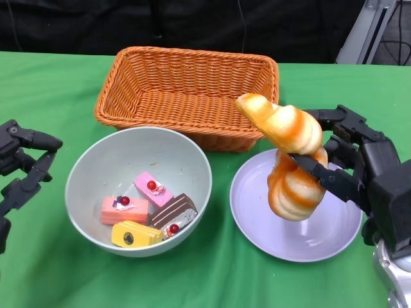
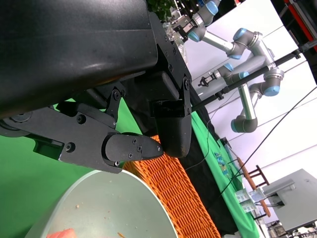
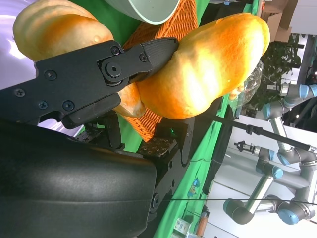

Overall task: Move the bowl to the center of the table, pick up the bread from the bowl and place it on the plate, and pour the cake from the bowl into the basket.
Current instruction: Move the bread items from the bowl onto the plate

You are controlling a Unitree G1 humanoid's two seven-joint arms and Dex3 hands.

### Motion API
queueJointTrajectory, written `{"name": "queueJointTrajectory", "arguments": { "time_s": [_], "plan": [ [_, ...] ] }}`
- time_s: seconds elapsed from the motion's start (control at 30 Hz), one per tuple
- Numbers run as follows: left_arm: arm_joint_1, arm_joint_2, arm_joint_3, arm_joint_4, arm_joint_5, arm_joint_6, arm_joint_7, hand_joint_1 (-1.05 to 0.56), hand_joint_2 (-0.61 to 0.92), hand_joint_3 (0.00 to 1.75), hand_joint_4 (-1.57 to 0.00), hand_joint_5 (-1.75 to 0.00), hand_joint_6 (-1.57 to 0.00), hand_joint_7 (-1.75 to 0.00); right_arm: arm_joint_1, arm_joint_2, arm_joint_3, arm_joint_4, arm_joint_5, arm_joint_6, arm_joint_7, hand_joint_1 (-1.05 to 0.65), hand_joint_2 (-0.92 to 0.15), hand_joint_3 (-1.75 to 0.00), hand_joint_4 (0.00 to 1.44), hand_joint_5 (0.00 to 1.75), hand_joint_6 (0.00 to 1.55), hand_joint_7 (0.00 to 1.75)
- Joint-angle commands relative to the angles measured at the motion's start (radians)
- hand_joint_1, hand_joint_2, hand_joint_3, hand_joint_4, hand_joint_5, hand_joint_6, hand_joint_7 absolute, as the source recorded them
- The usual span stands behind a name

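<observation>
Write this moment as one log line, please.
right hand: holds bread above plate | left hand: closed beside bowl | cakes: in bowl

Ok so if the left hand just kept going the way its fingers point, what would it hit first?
Most likely nothing on the table: the left hand is closed beside the bowl, fingers aimed slightly upward, over its rim, and its wrist view shows the rim just beyond them. Height is hard to judge.
</observation>
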Motion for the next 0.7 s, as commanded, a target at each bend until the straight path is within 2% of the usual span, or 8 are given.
{"name": "queueJointTrajectory", "arguments": {
  "time_s": [0.03, 0.33, 0.53, 0.7],
  "plan": [
    [-0.008, 0.020, 0.006, 0.003, -0.004, -0.013, 0.001, -0.24, 0.92, 0.34, -0.80, -1.55, -0.81, -1.08, 0.006, -0.019, -0.014, 0.021, 0.005, -0.030, -0.007, -0.20, -0.92, -0.11, 0.68, 1.55, 0.73, 1.09],
    [-0.009, 0.019, 0.006, 0.003, -0.005, -0.012, 0.000, -0.23, 0.92, 0.34, -0.80, -1.55, -0.81, -1.08, -0.021, -0.100, -0.011, 0.156, -0.090, -0.221, -0.044, -0.19, -0.91, -0.09, 0.72, 1.53, 0.74, 1.06],
    [-0.006, 0.017, 0.006, -0.005, -0.012, 0.001, -0.004, -0.24, 0.92, 0.34, -0.81, -1.53, -0.82, -1.08, -0.046, -0.135, -0.011, 0.229, -0.141, -0.291, -0.089, -0.21, -0.92, -0.06, 0.71, 1.59, 0.77, 1.02],
    [-0.006, 0.017, 0.005, -0.002, -0.024, 0.004, -0.014, -0.24, 0.92, 0.33, -0.81, -1.53, -0.82, -1.08, -0.059, -0.159, -0.007, 0.264, -0.174, -0.333, -0.114, -0.21, -0.92, -0.06, 0.72, 1.54, 0.78, 1.02]
  ]
}}
